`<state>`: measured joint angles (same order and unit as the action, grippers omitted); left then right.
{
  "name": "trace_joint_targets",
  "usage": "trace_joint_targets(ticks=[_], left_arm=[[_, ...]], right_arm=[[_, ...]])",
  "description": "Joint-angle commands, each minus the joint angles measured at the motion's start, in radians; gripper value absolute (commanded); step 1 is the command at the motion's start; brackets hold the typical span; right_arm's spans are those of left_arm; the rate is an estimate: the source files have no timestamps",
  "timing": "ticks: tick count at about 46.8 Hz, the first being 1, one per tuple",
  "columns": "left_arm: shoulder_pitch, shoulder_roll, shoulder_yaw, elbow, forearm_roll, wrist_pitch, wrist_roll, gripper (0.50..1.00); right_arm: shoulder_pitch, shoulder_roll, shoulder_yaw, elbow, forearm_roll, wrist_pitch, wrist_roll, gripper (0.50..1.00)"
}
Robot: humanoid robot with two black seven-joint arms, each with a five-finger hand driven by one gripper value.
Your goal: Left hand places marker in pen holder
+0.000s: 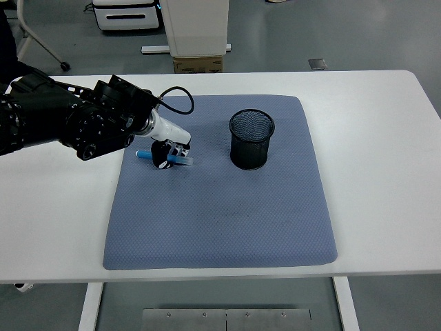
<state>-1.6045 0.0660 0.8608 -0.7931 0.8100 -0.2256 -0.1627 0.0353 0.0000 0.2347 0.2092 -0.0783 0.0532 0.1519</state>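
A blue marker [146,155] lies nearly level at the upper left of the blue-grey mat [220,221]. My left hand [169,152] reaches in from the left and its fingers are curled around the marker's middle. The marker's ends stick out on both sides of the hand. A black mesh pen holder [251,139] stands upright on the mat to the right of the hand, about a hand's width away. It looks empty. The right arm is out of view.
The mat lies on a white table [372,138]. A black cable [176,96] loops above the left wrist. Beyond the table's far edge stand a white cabinet base [196,27] and a cardboard box [198,65] on the floor.
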Motion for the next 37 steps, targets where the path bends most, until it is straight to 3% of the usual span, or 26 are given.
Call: trace_joint_targets(ticks=[1, 19, 37], left_arm=[[0.0, 0.0, 0.0, 0.0, 0.0, 0.0, 0.0, 0.502], [0.0, 0.002, 0.0, 0.0, 0.0, 0.0, -0.001, 0.593], [0.0, 0.003, 0.0, 0.0, 0.0, 0.0, -0.003, 0.601]], right_arm=[[0.0, 0.0, 0.0, -0.001, 0.0, 0.001, 0.0, 1.0], [0.0, 0.0, 0.0, -0.001, 0.0, -0.001, 0.0, 1.0], [0.0, 0.0, 0.0, 0.001, 0.0, -0.001, 0.0, 1.0]])
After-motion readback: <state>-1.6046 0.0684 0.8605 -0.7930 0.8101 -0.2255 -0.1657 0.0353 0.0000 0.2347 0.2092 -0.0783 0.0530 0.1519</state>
